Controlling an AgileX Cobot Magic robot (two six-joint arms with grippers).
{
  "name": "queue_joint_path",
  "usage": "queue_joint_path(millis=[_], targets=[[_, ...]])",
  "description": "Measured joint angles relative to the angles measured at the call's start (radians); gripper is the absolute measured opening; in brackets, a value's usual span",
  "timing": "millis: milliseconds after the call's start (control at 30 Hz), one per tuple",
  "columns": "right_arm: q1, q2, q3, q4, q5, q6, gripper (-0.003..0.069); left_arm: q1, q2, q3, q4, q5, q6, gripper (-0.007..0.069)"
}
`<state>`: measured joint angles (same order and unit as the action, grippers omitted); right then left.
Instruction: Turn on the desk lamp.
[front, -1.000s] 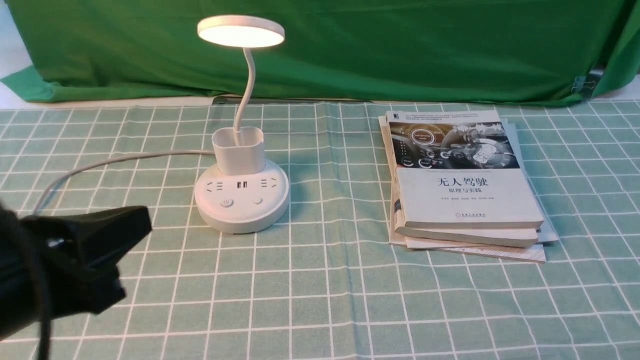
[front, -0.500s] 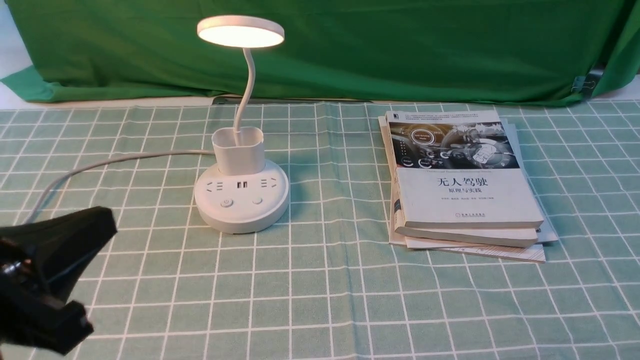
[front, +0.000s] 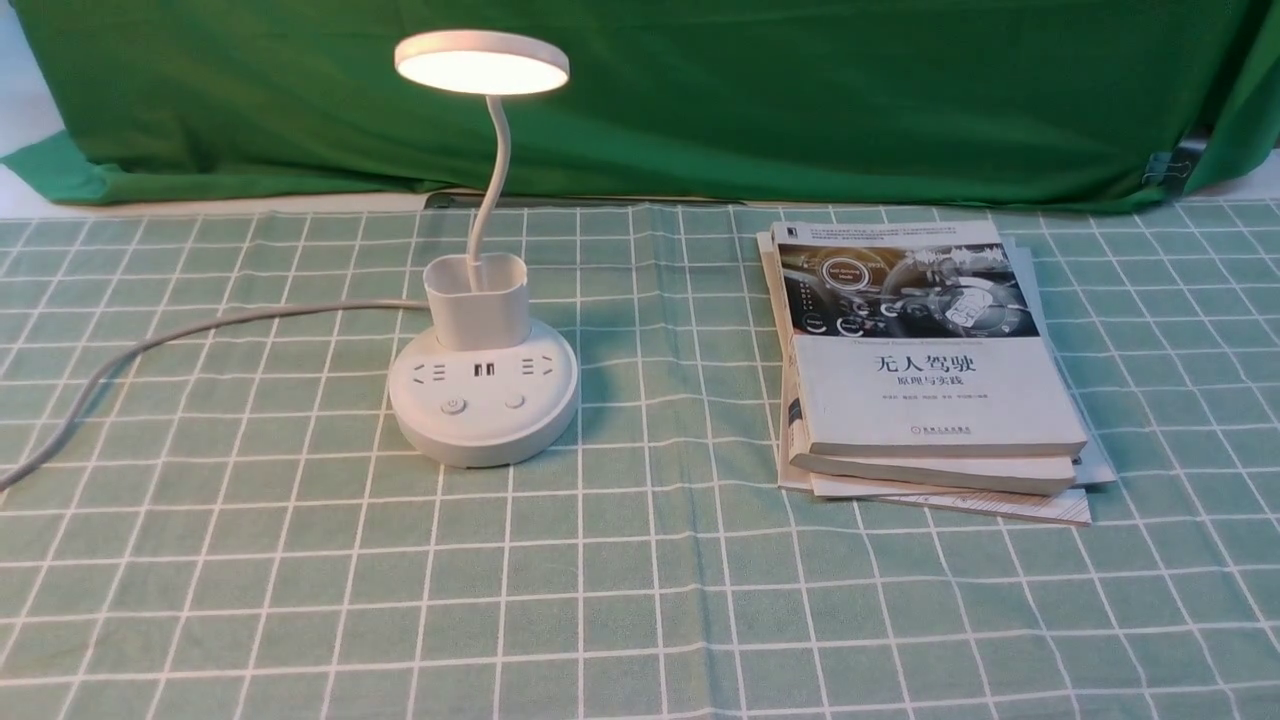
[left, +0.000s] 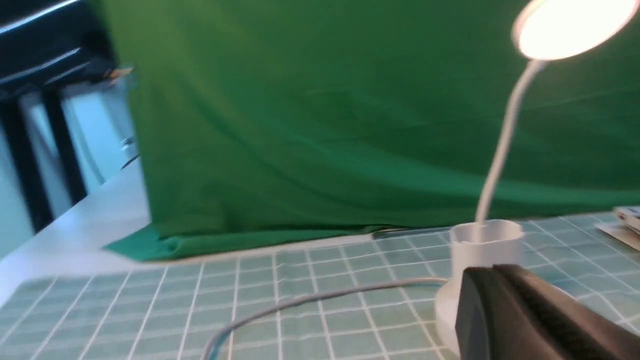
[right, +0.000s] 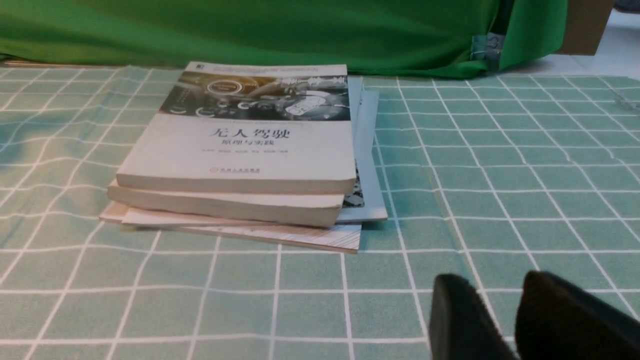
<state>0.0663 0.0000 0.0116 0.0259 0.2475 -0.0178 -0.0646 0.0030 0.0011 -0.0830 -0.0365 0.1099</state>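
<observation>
The desk lamp (front: 478, 300) stands lit on the left half of my green-checked desk (front: 640, 600), with its round head glowing above the curved neck. Its grey cord (front: 200, 325) trails away to the left. A stack of books (front: 930, 390) lies well apart to the right. My left tool (left: 489, 274), fingers together and empty, faces the lamp's base. My right tool (right: 500, 287), fingers slightly apart, hovers over the desk on the near side of the books.

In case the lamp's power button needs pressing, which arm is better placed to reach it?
Left. The desk lamp stands on the robot's left, just beyond the left claw in its wrist view; the right claw faces only the stack of books.
</observation>
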Motion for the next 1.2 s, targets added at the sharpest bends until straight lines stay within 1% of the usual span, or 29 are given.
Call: queue_joint_path(millis=[67,133,233,300,1200], targets=[[0.0,0.0,0.0,0.0,0.0,0.0,0.0241,0.022,-0.003,0.002,0.027,0.044,-0.062,0.0001],[0.0,-0.001,0.0,0.0,0.0,0.0,0.0241,0.023,-0.004,0.002,0.037,0.11,-0.085,0.0001],[0.0,-0.001,0.0,0.0,0.0,0.0,0.0241,0.006,-0.006,0.005,0.044,0.241,-0.091,0.0001],[0.0,-0.001,0.0,0.0,0.0,0.0,0.0241,-0.008,-0.006,0.005,0.048,0.269,-0.083,0.0001],[0.0,-0.001,0.0,0.0,0.0,0.0,0.0241,-0.02,-0.006,0.005,0.049,0.279,-0.083,0.0001]])
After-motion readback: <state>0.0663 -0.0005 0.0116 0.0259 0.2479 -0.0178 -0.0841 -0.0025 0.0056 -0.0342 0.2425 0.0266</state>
